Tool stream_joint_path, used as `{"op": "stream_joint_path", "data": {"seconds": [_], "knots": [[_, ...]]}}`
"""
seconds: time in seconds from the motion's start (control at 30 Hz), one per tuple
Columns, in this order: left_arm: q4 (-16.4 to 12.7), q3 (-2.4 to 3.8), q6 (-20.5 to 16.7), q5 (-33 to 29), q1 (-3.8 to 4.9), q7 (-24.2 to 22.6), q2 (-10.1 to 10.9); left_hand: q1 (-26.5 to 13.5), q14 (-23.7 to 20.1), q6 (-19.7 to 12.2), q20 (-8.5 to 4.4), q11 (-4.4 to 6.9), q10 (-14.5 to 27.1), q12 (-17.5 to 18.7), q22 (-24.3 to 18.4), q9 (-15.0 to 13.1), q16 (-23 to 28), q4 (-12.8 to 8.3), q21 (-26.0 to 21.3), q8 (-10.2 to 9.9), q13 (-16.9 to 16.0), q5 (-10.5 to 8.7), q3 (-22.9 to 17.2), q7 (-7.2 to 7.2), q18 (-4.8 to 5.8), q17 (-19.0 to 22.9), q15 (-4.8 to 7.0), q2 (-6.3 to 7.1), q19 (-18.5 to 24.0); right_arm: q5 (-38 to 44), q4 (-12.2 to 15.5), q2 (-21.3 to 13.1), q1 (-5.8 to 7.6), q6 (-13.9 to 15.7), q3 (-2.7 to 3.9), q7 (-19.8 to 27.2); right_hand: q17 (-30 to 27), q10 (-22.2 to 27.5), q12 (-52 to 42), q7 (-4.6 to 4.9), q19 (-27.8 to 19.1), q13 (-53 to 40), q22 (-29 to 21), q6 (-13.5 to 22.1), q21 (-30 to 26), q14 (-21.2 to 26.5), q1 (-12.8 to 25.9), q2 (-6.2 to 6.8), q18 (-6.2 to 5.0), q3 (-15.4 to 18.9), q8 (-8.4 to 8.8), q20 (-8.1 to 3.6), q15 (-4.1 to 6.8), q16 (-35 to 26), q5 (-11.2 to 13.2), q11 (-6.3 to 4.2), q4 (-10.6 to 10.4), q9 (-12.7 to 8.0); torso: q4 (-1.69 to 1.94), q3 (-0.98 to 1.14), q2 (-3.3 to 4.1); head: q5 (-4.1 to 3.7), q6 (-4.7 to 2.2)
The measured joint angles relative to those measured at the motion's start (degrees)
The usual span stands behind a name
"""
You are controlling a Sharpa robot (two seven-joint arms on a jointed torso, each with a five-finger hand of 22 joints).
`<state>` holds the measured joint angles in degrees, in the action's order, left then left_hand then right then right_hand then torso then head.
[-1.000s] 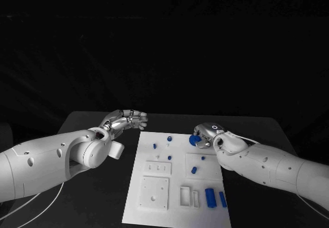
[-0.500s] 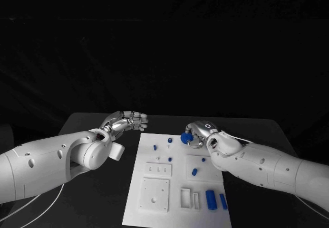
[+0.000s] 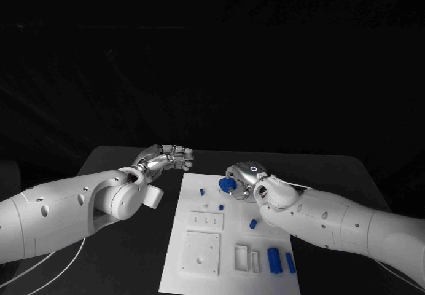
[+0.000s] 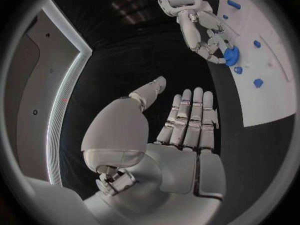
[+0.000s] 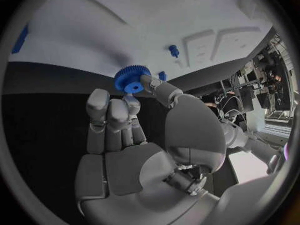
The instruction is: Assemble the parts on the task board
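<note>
My right hand (image 3: 245,178) pinches a blue gear (image 3: 228,184) between thumb and fingertips, just above the far end of the white task board (image 3: 199,270). The right wrist view shows the toothed gear (image 5: 130,79) at the fingertips, close to two small blue pegs (image 5: 173,50) standing in the board (image 5: 112,25). My left hand (image 3: 166,157) hovers off the board's far left corner, fingers straight and apart, holding nothing. From the left wrist, the left hand (image 4: 181,130) is flat, with the right hand (image 4: 206,35) and gear (image 4: 230,56) beyond it.
Small blue pegs (image 3: 202,192) stand near the board's far left. A blue piece (image 3: 252,224) lies mid-board, and two long blue blocks (image 3: 274,260) lie at the near right beside white slotted fixtures (image 3: 200,249). Black table (image 3: 115,160) surrounds the board.
My right hand has carried the blue gear leftward across the far end of the board. The left hand has stayed where it was.
</note>
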<state>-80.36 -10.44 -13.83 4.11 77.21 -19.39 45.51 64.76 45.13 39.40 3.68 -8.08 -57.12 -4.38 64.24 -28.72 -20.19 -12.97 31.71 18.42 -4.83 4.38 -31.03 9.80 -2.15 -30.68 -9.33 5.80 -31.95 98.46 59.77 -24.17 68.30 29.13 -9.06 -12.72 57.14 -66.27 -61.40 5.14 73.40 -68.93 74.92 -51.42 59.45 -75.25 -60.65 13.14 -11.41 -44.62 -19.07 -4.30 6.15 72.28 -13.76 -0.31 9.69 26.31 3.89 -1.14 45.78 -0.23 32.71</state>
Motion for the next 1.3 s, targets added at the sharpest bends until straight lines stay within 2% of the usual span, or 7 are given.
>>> {"op": "stream_joint_path", "data": {"seconds": [0.27,0.53,0.93,1.3], "knots": [[0.12,0.00,0.03,-0.02,0.00,0.00,-0.13,-0.22,0.00,0.00,0.00,0.00,0.00,0.00,0.00,0.00,0.23,0.00,0.00,0.00,0.00,0.00,0.00,0.00,0.00,-0.04,0.00,-0.22,0.00,0.73,-0.63,1.63,0.00,-0.34,-0.26,-0.18,0.00,0.00,0.00,-0.04,0.01,0.08,0.00,-0.04,0.00,-0.01,0.30,0.30,0.00,-0.01,0.16,0.01,-0.01,0.00,0.28,0.00,-0.01,0.18,0.27,-0.07,0.04,0.04,-0.04],[0.26,0.00,0.04,-0.03,0.00,-0.01,-0.43,-0.22,0.00,0.00,0.00,0.00,0.00,0.00,-0.05,0.01,0.23,0.00,0.00,0.00,0.00,0.00,0.00,0.00,0.00,-0.04,0.00,-0.22,0.00,0.90,-1.47,2.96,-0.02,-0.88,-0.36,-0.49,0.00,-0.01,0.01,-0.04,0.08,0.08,-0.01,-0.04,0.00,-0.01,0.30,0.30,0.00,-0.14,0.29,0.10,-0.02,-0.21,0.28,0.00,-0.14,0.09,0.34,-0.15,0.07,0.08,-0.01],[0.41,0.00,0.05,-0.03,0.00,-0.01,-0.61,-0.46,0.00,0.00,0.00,0.00,0.00,0.00,-0.04,0.02,0.22,0.00,0.00,0.00,0.00,0.00,0.00,0.00,0.00,-0.04,0.00,0.01,0.00,1.04,-2.75,3.93,-0.48,-2.12,-0.85,-0.83,0.04,-0.01,0.01,-0.04,0.08,0.15,-0.01,-0.05,0.00,-0.02,0.31,0.30,0.00,0.02,0.35,0.11,-0.03,-0.21,0.67,0.00,-0.30,-0.04,0.21,-0.04,0.06,0.25,0.04],[0.53,0.00,0.10,-0.03,0.00,0.01,-0.76,-0.46,0.00,0.00,0.00,0.00,0.00,0.00,-0.04,-0.02,0.22,0.00,0.00,0.00,0.00,0.00,0.00,0.00,0.00,-0.03,0.00,0.01,0.00,1.00,-3.83,4.80,-0.68,-2.30,-0.85,-0.92,0.04,-0.01,0.01,-0.04,0.08,0.22,-0.01,-0.05,-0.01,-0.09,0.31,0.30,0.00,0.18,0.68,0.12,-0.10,-0.44,0.67,0.00,-0.46,-0.05,0.17,0.03,0.09,0.40,0.17]]}}
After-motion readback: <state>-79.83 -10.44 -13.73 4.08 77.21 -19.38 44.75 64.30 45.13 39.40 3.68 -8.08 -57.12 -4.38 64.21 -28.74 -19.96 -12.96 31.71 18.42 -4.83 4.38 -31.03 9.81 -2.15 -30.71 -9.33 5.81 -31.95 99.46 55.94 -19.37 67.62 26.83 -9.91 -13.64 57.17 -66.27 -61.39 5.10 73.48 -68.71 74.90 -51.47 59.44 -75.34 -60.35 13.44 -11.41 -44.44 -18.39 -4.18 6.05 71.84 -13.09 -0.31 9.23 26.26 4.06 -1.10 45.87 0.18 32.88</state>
